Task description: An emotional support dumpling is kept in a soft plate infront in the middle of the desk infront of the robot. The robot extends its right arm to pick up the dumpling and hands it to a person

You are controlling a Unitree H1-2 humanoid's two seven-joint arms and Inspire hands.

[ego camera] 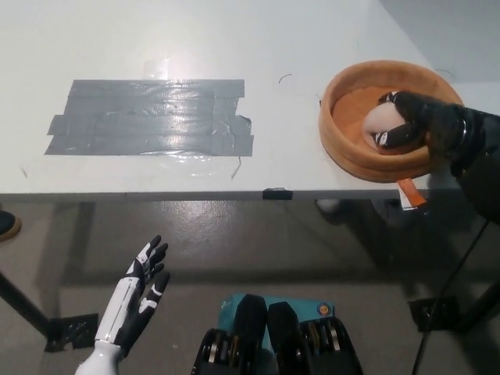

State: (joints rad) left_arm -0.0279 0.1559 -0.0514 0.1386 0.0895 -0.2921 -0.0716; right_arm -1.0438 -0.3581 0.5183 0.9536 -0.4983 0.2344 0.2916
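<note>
Dumpling (pixel 376 121), pale, inside plate (pixel 344 144): my right hand (pixel 418 121) curls closed around it. Step: grasp. Next, I judge: lift clear of rim. Left hand (pixel 137 293) idles open, low.

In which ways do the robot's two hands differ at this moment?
The left hand is white; the right hand is black. The left hand hangs below the desk edge with fingers apart, holding nothing; the right hand reaches into the orange plate, its fingers closed around the pale dumpling. Both show in the head view.
</note>
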